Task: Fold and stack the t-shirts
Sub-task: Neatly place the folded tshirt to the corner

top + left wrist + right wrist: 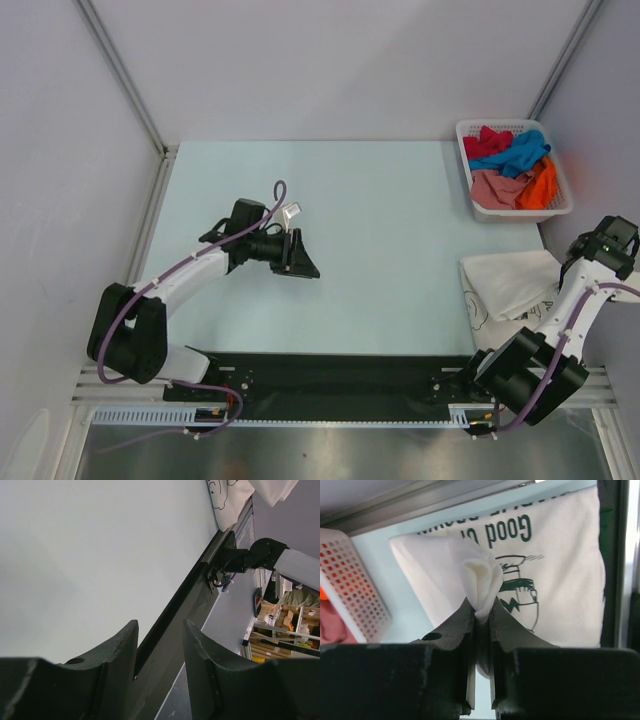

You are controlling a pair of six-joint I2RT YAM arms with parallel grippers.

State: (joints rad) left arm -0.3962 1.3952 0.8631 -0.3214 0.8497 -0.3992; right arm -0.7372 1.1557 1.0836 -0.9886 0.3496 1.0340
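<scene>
**Table surface: condition and load**

The table [380,230] is a flat, pale blue-green top. A white lattice basket [520,214] stands in its far right corner. At the near right edge lies a printed t-shirt [478,305]. Its own plain white part lies folded partly over the print. A black base plate [330,375] runs along the near edge.

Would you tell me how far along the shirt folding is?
Still being folded: the printed white shirt on the right. In hand: right jaws pinch a plain part of it. Left: the coloured shirts heaped in the basket.
</scene>
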